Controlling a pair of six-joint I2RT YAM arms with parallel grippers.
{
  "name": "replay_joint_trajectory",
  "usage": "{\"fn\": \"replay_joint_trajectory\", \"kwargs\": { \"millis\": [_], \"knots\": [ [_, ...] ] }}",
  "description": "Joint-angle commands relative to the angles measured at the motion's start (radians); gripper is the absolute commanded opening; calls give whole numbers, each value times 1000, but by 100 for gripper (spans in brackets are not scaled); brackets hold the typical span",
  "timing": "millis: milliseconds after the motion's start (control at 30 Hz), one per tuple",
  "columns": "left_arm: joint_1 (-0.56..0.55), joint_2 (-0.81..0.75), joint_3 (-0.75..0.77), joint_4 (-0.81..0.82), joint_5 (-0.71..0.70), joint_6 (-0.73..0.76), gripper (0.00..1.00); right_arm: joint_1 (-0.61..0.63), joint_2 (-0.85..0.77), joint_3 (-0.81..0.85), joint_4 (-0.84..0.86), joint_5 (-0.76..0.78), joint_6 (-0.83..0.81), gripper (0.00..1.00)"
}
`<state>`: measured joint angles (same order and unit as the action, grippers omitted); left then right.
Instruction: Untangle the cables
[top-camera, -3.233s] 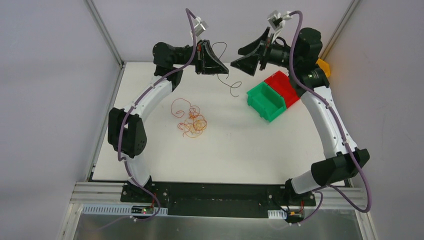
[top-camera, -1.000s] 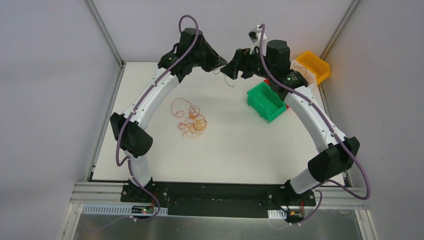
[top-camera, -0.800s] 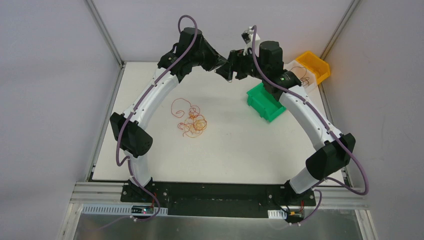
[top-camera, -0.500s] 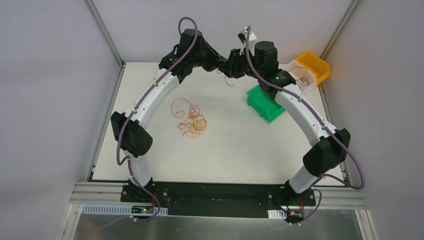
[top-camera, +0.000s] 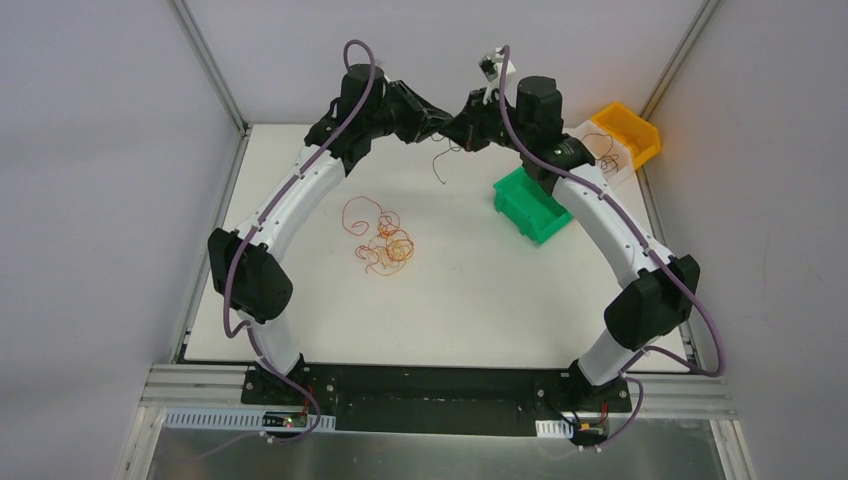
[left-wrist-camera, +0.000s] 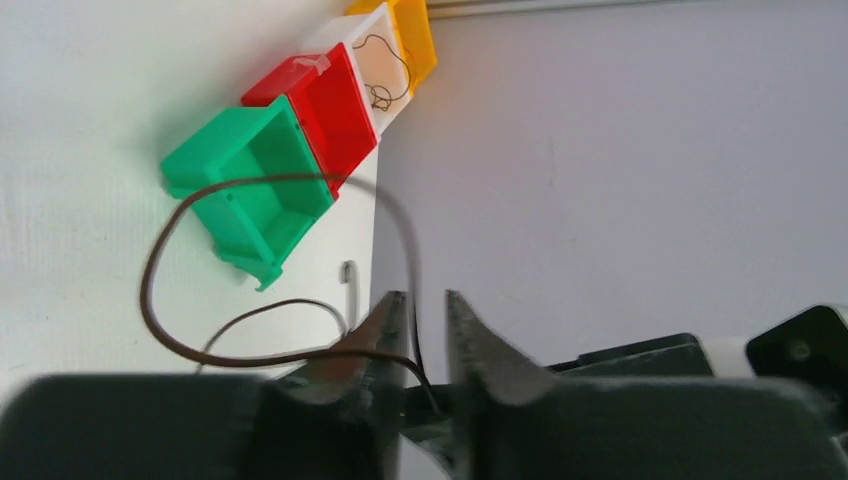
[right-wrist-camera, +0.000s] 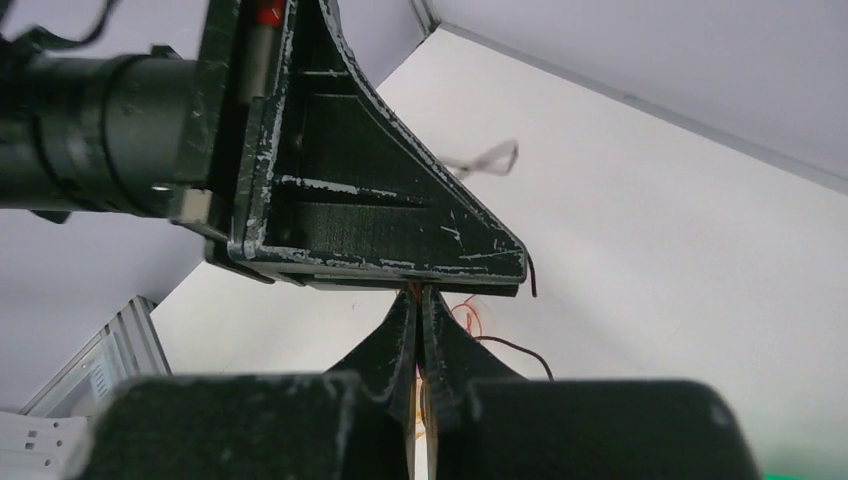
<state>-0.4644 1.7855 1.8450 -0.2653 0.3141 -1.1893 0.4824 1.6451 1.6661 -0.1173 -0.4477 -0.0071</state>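
A tangle of red, orange and yellow cables lies on the white table left of centre. One dark brown cable hangs free above the far side of the table, where my two grippers meet tip to tip. The left gripper has its jaws a narrow gap apart. In the left wrist view the brown cable loops out through the left gripper. The right gripper is shut, its tips pressed against the left gripper's finger. The brown cable comes out beside its jaws.
A row of bins stands at the far right: green, red, a pale one with dark wire inside, and yellow. Grey walls enclose the table on three sides.
The right gripper has come in to the left gripper and shut at its tips. The left jaws have parted a little. The hanging brown cable has swung slightly left.
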Motion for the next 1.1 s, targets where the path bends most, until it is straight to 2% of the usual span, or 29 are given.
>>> {"fn": "replay_joint_trajectory", "kwargs": {
  "millis": [0, 33, 100, 200, 300, 433, 533, 667, 900, 1067],
  "knots": [
    [27, 9, -72, 116, 145, -63, 31, -55, -35, 135, 202, 2, 4, 0],
    [28, 11, -67, 132, 155, -53, 38, -65, -25, 164, 191, -9, 5, 0],
    [44, -3, -59, 146, 172, 2, 64, -100, -35, 179, 150, -35, 4, 0],
    [111, -54, -76, 163, 194, 150, 73, -193, -77, 145, 65, -103, 47, 0],
    [171, -108, -103, 98, 165, 321, 85, -300, -108, 121, -49, -186, 55, 0],
    [188, -178, -168, 57, 143, 502, 99, -463, -129, 68, -109, -218, 49, 0],
    [188, -200, -212, 56, 151, 538, 99, -574, -106, 58, -117, -239, 44, 0],
    [188, -197, -228, 41, 181, 561, 99, -671, -21, 102, -198, -228, -105, 0],
    [188, -198, -234, 10, 178, 593, 99, -767, 166, 234, -390, -85, -417, 0],
    [188, -211, -255, -7, 155, 613, 99, -814, 327, 363, -423, -44, -476, 0]
  ]
}}
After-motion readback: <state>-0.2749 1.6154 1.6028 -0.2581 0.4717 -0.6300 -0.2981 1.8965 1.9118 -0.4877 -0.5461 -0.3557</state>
